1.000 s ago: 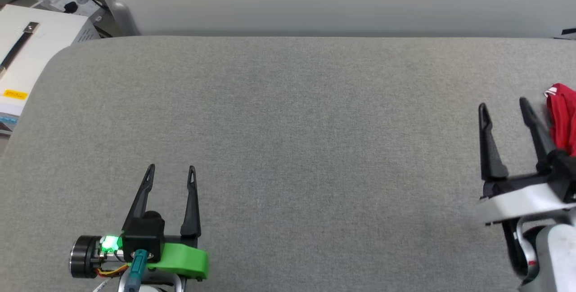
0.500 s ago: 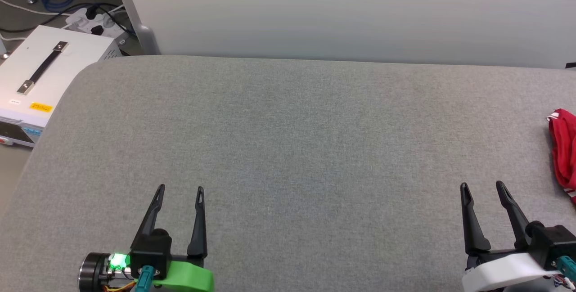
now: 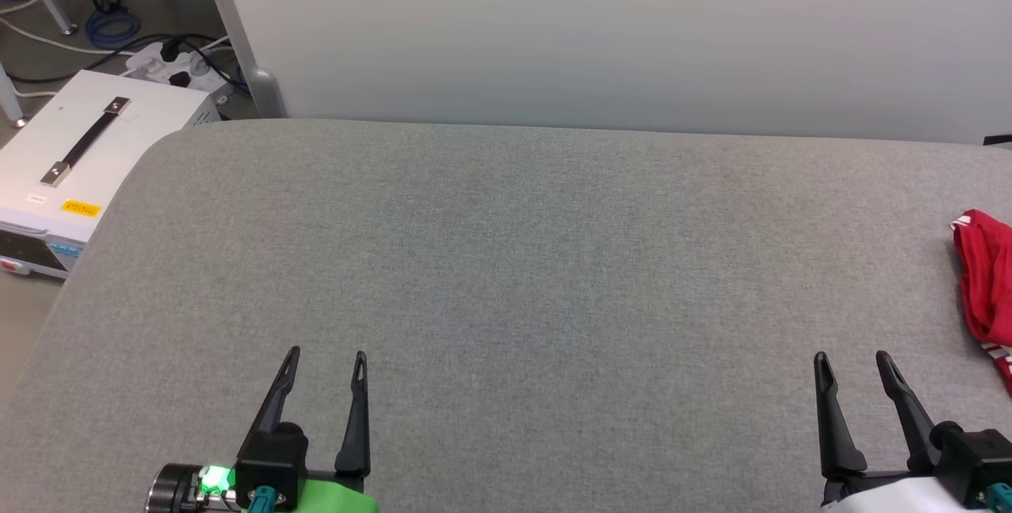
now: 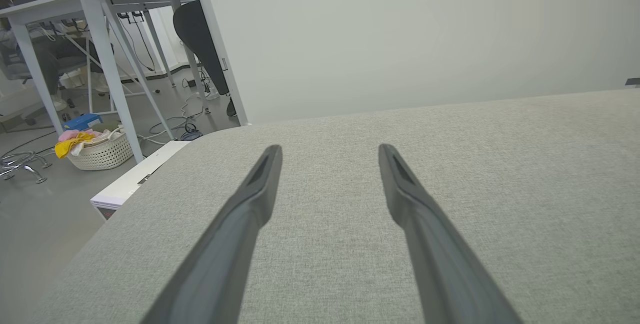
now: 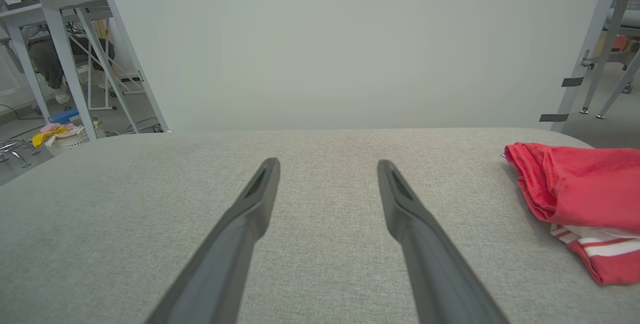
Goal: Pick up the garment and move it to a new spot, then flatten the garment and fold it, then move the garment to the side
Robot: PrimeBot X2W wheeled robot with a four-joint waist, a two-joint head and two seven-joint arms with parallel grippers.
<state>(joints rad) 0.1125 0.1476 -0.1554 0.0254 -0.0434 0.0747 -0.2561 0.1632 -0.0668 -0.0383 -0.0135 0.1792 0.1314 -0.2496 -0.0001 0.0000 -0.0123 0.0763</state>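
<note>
The garment (image 3: pixel 984 292) is a red bundle with white striped trim, lying folded at the far right edge of the grey table (image 3: pixel 506 260); the head view cuts it off. In the right wrist view the garment (image 5: pixel 580 194) rests to the right of the fingers, apart from them. My right gripper (image 3: pixel 852 360) stands open at the lower right, empty, a little left of the garment. At the lower left my left gripper (image 3: pixel 326 356) is also open with nothing between its fingers (image 4: pixel 260 189). Both grippers hover well above bare cloth.
A pale partition wall (image 3: pixel 601 31) runs along the table's far edge. Left of the table on the floor stands a white box with a black handle (image 3: pixel 87 141), beside cables and a power strip (image 3: pixel 170 62). A laundry basket (image 4: pixel 97 149) and desk legs lie further off.
The head camera has tilted, so the whole picture slid down. My right gripper has drawn back from beside the garment toward the near edge. The garment lies where it was.
</note>
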